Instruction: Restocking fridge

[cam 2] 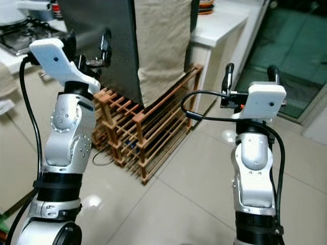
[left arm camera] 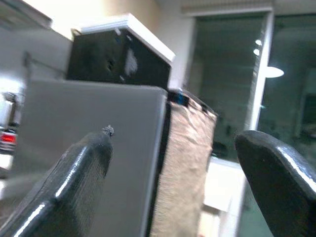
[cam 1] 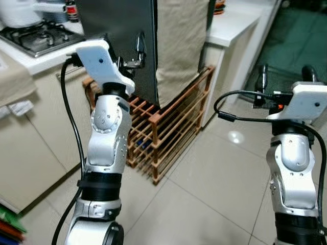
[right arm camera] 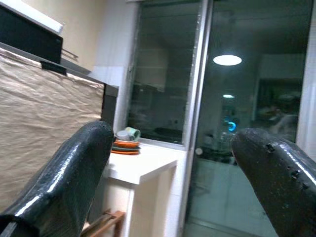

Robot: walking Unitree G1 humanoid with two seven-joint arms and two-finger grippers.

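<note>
The dark grey fridge (cam 1: 122, 30) stands straight ahead with its door closed. A beige cloth (cam 1: 179, 46) hangs down its right side. My left gripper (cam 2: 88, 42) is raised just in front of the fridge's face, near its right edge, fingers open and holding nothing. In the left wrist view the fridge (left arm camera: 94, 143) and cloth (left arm camera: 185, 168) lie between the two fingers. My right gripper (cam 1: 285, 74) is held up further right, apart from the fridge, open and empty, pointing toward the glass door (cam 1: 291, 35).
A wooden slatted rack (cam 1: 163, 132) stands on the tiled floor at the fridge's foot. A gas stove (cam 1: 38, 35) sits on the counter at left. A white counter (cam 1: 230, 25) at right carries stacked plates (right arm camera: 126, 143). A black box (left arm camera: 118, 59) sits on the fridge.
</note>
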